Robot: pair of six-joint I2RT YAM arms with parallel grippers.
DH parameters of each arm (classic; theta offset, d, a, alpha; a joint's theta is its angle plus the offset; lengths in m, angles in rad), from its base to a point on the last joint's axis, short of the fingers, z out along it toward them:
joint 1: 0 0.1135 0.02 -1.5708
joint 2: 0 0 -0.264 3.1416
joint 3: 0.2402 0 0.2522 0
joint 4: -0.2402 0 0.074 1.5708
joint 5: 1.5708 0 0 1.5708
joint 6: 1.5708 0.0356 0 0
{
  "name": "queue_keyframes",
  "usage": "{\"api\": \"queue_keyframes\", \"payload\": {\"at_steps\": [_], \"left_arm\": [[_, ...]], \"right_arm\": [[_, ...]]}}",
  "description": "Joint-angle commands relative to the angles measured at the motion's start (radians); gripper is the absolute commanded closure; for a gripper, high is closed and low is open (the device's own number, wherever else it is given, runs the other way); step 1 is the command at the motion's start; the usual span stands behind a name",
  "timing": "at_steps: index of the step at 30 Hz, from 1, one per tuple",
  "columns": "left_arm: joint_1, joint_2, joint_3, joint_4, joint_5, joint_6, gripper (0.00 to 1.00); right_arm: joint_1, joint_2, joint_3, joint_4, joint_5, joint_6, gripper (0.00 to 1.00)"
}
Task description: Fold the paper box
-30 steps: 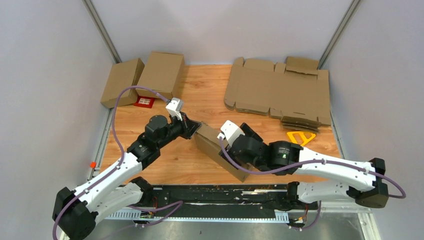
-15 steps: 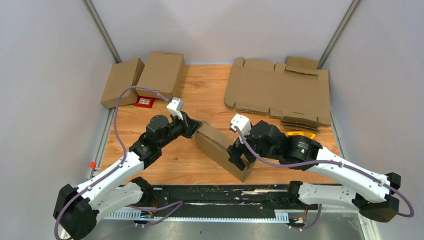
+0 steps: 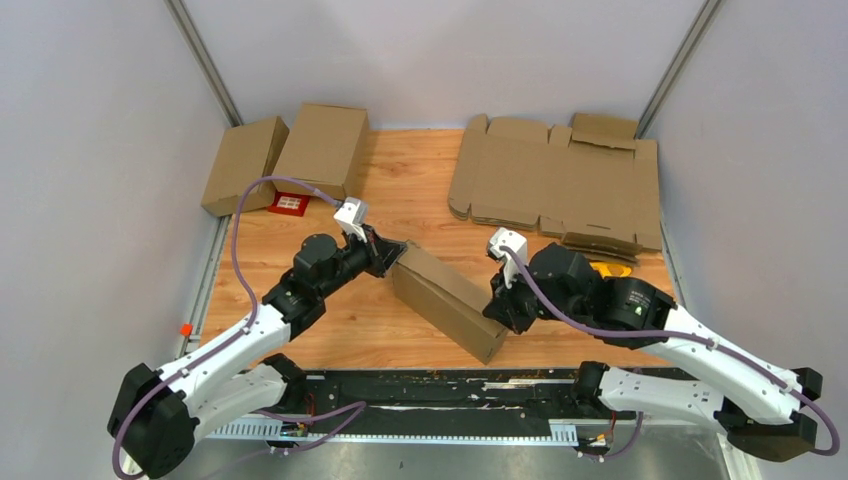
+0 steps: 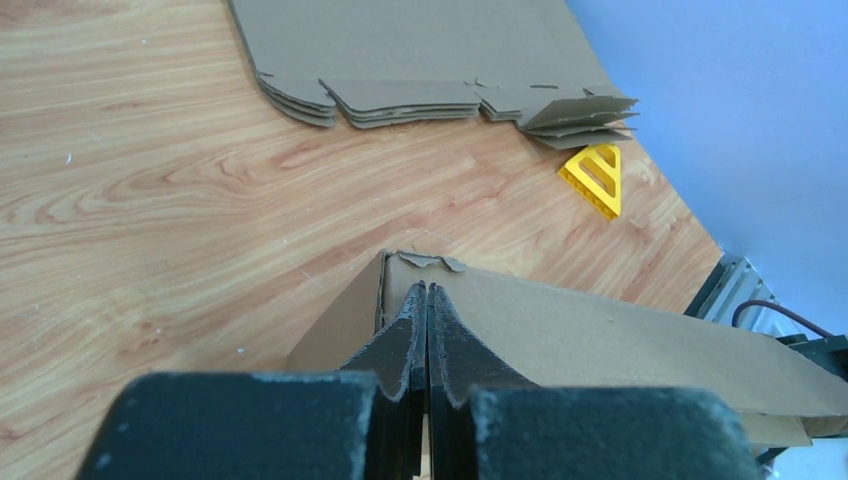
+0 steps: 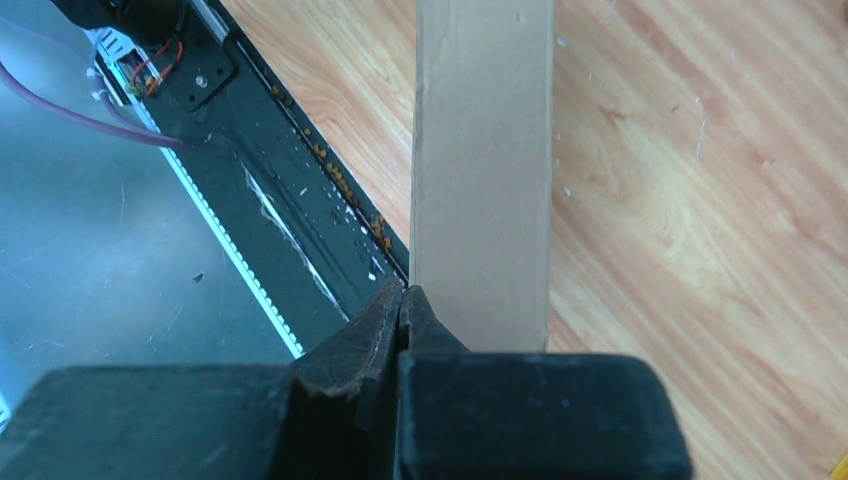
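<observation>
The paper box point(image 3: 447, 300) lies at the middle of the table point(image 3: 410, 190). It is a plain brown, long, shallow carton, and its long axis runs diagonally from far left to near right. The left end effector point(image 3: 388, 258), fingers pressed together, meets its far-left end; whether it pinches a flap cannot be told. The right end effector point(image 3: 499, 306), also pressed together and empty, sits just beside the near-right end, the nearer arm for that end.

Got white shells over chunky black joints on the left arm point(image 3: 215, 365) and right arm point(image 3: 720, 360), purple cables point(image 3: 235, 240) looping along both, white camera boxes point(image 3: 349, 215) at the wrists, rough matte-black fingers point(image 4: 395, 350) on left gripper point(image 4: 427, 290) and right gripper point(image 5: 402, 292).
</observation>
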Motion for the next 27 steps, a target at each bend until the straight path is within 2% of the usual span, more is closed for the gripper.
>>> {"api": "queue_keyframes", "payload": {"at_steps": [1, 7, 11, 19, 27], "left_arm": [[-0.001, 0.057, -0.068, -0.173, 0.012, 0.008, 1.00], [-0.001, 0.068, -0.078, -0.175, 0.004, 0.015, 1.00], [-0.001, 0.072, -0.079, -0.173, 0.003, 0.018, 1.00], [-0.001, 0.056, -0.070, -0.198, -0.016, 0.032, 1.00], [0.000, 0.054, -0.066, -0.203, -0.015, 0.036, 1.00]], "right_arm": [[-0.004, -0.025, -0.075, -0.033, -0.009, 0.068, 1.00], [-0.006, -0.002, -0.183, 0.033, -0.008, 0.100, 1.00], [-0.012, -0.007, -0.146, 0.019, 0.051, 0.093, 1.00], [-0.016, -0.027, 0.014, -0.101, 0.065, 0.069, 1.00], [-0.016, -0.058, -0.090, -0.136, 0.061, 0.116, 1.00]]}}
